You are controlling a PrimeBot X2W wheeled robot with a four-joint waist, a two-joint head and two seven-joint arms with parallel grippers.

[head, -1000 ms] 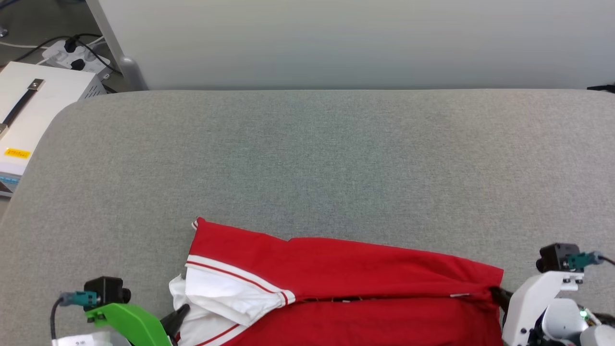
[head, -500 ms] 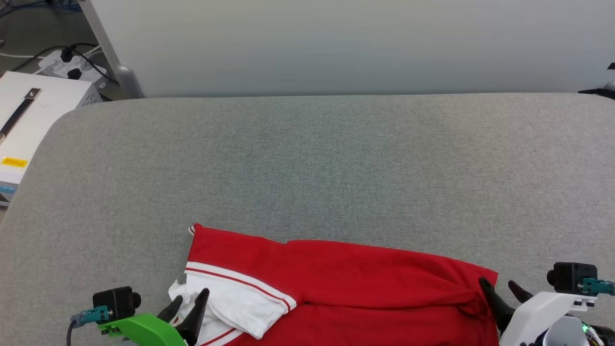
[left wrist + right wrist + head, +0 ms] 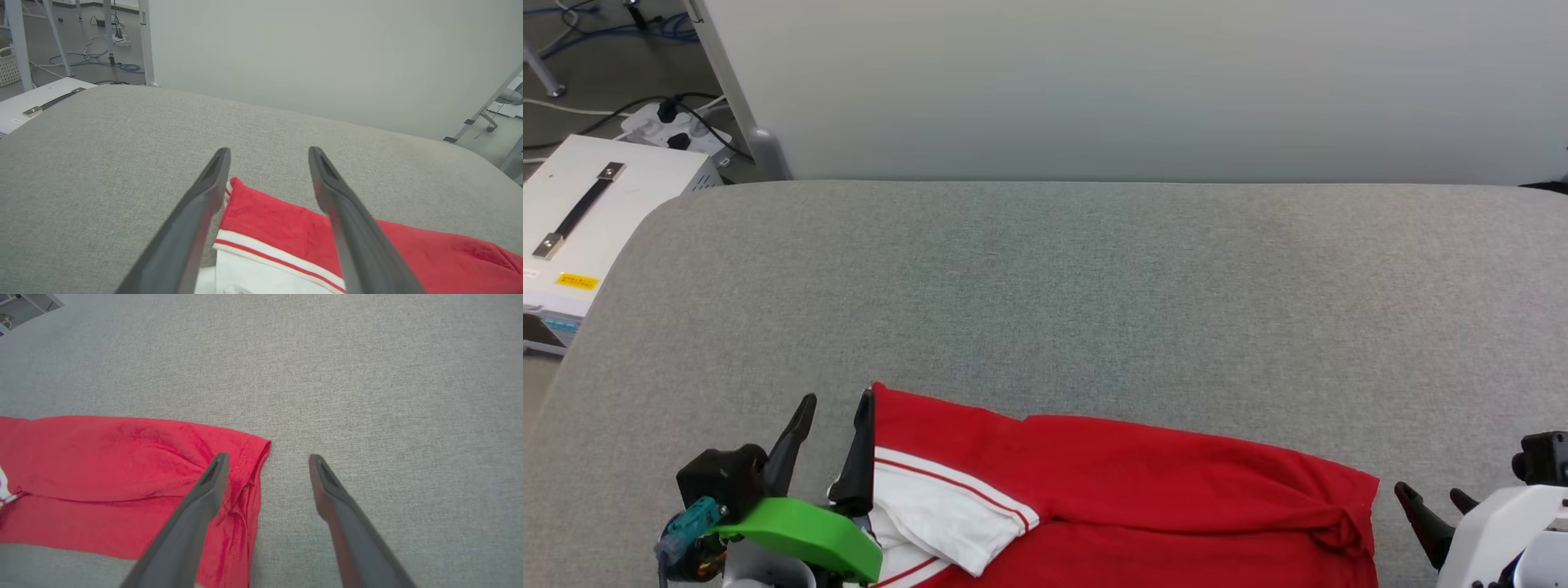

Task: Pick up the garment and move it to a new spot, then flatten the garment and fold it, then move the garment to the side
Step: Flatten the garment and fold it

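Note:
The red garment (image 3: 1143,482) lies folded along the near edge of the grey padded table (image 3: 1078,294), its white sleeve with striped trim (image 3: 939,510) at the left end. My left gripper (image 3: 835,402) hovers open just left of that end, one finger by the cloth's corner. The left wrist view has the garment's corner (image 3: 265,212) below and between the spread fingers (image 3: 192,228) of the left gripper (image 3: 267,152). My right gripper (image 3: 1431,495) stands open just right of the garment's hem. From the right wrist, the right gripper (image 3: 267,458) is above the hem (image 3: 255,465), holding nothing.
A white box with a black handle (image 3: 580,220) sits off the table's left edge, with a power strip and cables (image 3: 678,122) behind it. A pale wall panel (image 3: 1135,82) runs along the table's far side. The far half of the table is bare grey fabric.
Both grippers went from shut on the garment's ends to open and drew back from it. The left gripper rose and tilted up. The garment settled flat; the head camera shifted slightly.

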